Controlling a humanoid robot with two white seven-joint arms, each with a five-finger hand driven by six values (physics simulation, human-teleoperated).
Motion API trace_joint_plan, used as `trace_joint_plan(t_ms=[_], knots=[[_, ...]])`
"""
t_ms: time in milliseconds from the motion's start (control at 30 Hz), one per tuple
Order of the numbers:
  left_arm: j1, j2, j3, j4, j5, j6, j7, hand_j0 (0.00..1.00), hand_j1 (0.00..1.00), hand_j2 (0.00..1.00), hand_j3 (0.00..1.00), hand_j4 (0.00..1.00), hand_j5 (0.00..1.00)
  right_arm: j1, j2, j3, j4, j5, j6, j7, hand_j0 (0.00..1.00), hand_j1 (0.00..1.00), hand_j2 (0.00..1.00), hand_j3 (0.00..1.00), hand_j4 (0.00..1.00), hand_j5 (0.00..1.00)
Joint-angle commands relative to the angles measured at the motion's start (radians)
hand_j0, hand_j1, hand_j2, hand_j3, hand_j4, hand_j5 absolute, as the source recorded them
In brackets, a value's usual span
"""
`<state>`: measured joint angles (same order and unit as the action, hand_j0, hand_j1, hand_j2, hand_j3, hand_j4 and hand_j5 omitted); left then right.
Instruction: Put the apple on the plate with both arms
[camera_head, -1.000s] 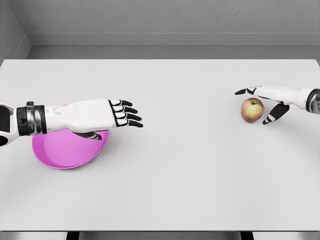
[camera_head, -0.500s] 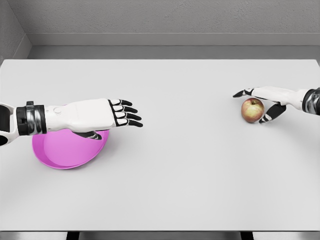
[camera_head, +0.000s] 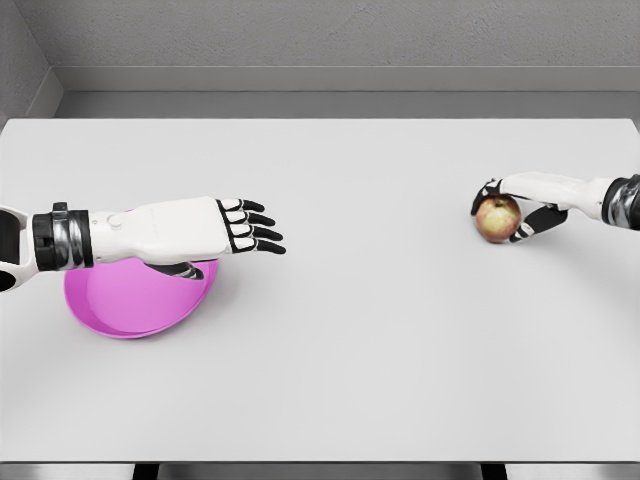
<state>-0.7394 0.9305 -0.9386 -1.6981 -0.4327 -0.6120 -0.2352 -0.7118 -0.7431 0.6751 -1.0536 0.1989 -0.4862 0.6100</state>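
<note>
The right hand (camera_head: 515, 205) curls its black-tipped fingers around the red-yellow apple (camera_head: 497, 219) at the right side of the white table (camera_head: 380, 350); the left hand (camera_head: 215, 228) hovers flat, fingers spread and empty, over the pink plate (camera_head: 130, 305), well apart.
</note>
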Motion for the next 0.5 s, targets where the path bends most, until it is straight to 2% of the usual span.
trace_joint_plan(t_ms=[0,67,133,300,367,467], knots=[[0.0,0.001,0.001,0.0,0.006,0.001,0.001,1.0,1.0,1.0,1.0,1.0,1.0,0.0,0.005,-0.003,-0.003,-0.016,-0.051,0.001,0.47,0.47,0.47,0.47,0.47,0.47],[0.0,0.001,0.0,0.0,0.006,0.001,0.001,1.0,1.0,1.0,1.0,1.0,1.0,-0.003,0.014,-0.003,-0.014,-0.039,-0.098,0.001,0.5,0.5,0.5,0.5,0.5,0.5],[0.0,0.001,0.0,0.0,0.006,0.001,0.001,1.0,1.0,1.0,1.0,1.0,1.0,-0.006,0.036,-0.002,-0.072,-0.055,-0.104,0.001,0.52,0.52,0.52,0.52,0.52,0.52],[0.0,0.001,0.001,0.0,0.006,0.001,0.001,1.0,1.0,1.0,1.0,1.0,1.0,-0.009,0.108,0.109,-0.33,-0.067,-0.1,0.001,0.52,0.52,0.52,0.52,0.52,0.52],[0.0,0.001,0.0,0.0,0.006,0.001,0.001,1.0,1.0,1.0,1.0,1.0,1.0,-0.021,0.172,0.158,-0.342,-0.067,-0.094,0.001,0.53,0.53,0.53,0.53,0.53,0.53],[0.0,0.001,0.0,0.0,0.006,0.001,0.001,1.0,1.0,1.0,1.0,1.0,1.0,-0.031,0.195,0.167,-0.335,-0.067,-0.091,0.001,0.54,0.54,0.54,0.54,0.54,0.54]])
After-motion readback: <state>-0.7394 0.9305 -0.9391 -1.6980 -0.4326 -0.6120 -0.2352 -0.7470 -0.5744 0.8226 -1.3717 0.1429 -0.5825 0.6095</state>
